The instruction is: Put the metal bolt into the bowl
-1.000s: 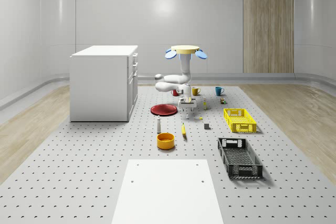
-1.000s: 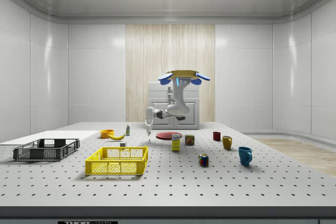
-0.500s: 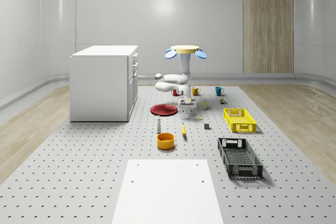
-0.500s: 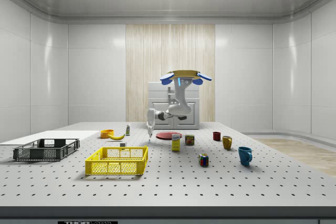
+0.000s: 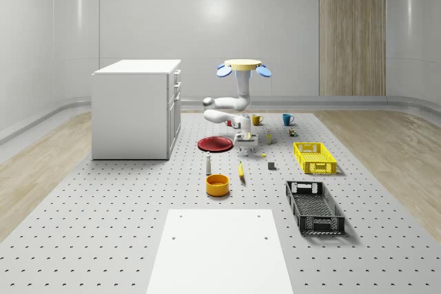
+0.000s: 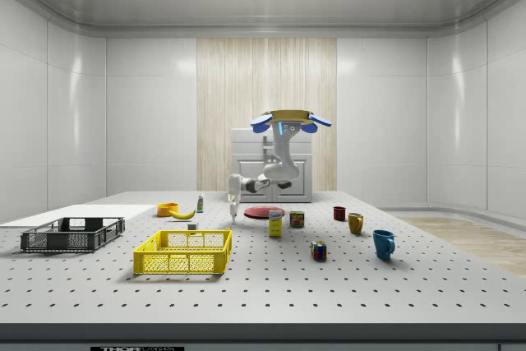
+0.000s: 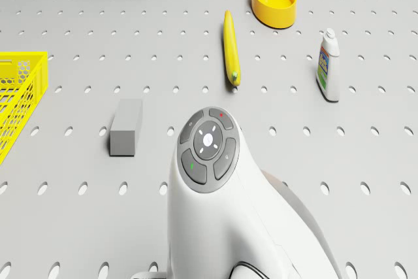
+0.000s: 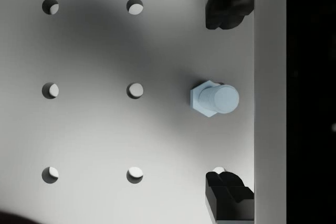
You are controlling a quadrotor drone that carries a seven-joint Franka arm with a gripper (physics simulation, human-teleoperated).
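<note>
Claw [image 8: 224, 98] fingertips [image 8: 226, 11] cut off, wide apart around upright bolt [image 8: 214, 98]

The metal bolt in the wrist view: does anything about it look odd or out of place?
Nothing stands out. The metal bolt stands on its head on the perforated table, shaft up, between the open fingers of the gripper, untouched.
</note>
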